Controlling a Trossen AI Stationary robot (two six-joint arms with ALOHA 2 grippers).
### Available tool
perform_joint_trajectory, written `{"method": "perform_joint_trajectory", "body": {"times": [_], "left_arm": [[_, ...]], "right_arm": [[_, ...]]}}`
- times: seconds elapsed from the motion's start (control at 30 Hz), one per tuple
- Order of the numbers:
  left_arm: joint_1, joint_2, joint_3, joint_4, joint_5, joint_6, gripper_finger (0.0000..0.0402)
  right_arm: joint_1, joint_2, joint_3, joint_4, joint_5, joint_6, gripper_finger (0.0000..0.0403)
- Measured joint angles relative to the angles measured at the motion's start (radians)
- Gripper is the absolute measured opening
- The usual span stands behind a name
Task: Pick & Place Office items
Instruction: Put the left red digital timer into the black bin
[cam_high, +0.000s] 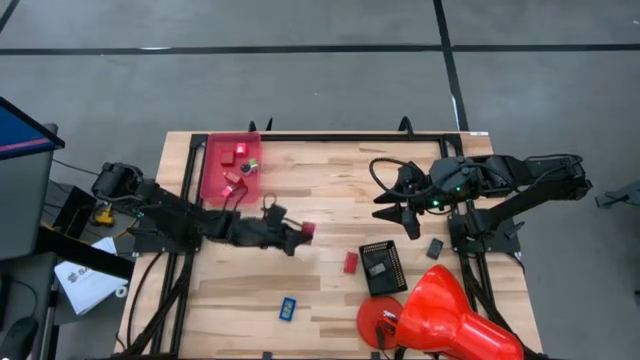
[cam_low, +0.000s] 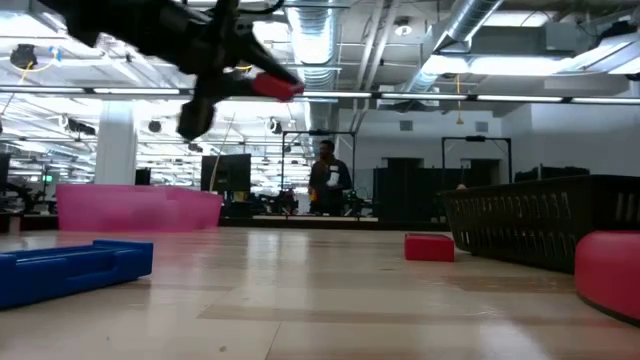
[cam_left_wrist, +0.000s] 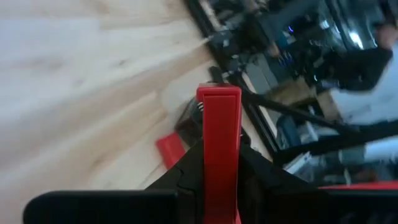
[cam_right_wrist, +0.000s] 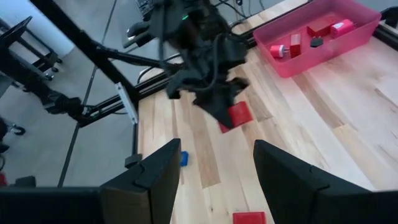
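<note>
My left gripper (cam_high: 300, 233) is near the table's middle, above the wood, shut on a red block (cam_high: 308, 229), which also shows in the low view (cam_low: 275, 87). My right gripper (cam_right_wrist: 217, 180) is open and empty at the right, above the table (cam_high: 398, 212). A pink tray (cam_high: 232, 165) at the far left holds several small red pieces and a green-white one. Lying flat on the table are a second red block (cam_high: 351, 262), a blue piece (cam_high: 287, 308) and a small black piece (cam_high: 435, 247). My left gripper pinches the red block between its two fingers by its two long sides (cam_left_wrist: 219, 158). The block's far end (cam_left_wrist: 219, 99) sticks out past the fingertips. The fingers come roughly level from the table's left, lying along the block. The block is lifted clear of the table.
A black mesh tray (cam_high: 382, 265) sits right of the loose red block. A big red cone-shaped object (cam_high: 445, 315) lies at the near right. A person (cam_low: 327, 180) stands in the room far behind the table. Bare wood lies near the front left.
</note>
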Motion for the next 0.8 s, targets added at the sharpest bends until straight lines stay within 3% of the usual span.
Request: {"method": "perform_joint_trajectory", "body": {"times": [0.13, 0.27, 0.6, 0.8], "left_arm": [[0.058, 0.000, 0.047, -0.048, 0.119, 0.152, 0.0050], [0.074, 0.036, 0.102, -0.083, 0.196, 0.275, 0.0050], [0.092, 0.277, 0.307, -0.110, 0.362, 0.447, 0.0050], [0.143, 0.424, 0.454, -0.113, 0.474, 0.494, 0.0050]], "right_arm": [[0.027, -0.012, 0.000, -0.003, 0.008, 0.009, 0.0196], [0.062, -0.045, 0.000, -0.003, 0.094, 0.038, 0.0196], [0.082, -0.113, 0.000, -0.038, 0.230, 0.090, 0.0196], [0.071, -0.108, 0.000, -0.047, 0.234, 0.107, 0.0196]]}}
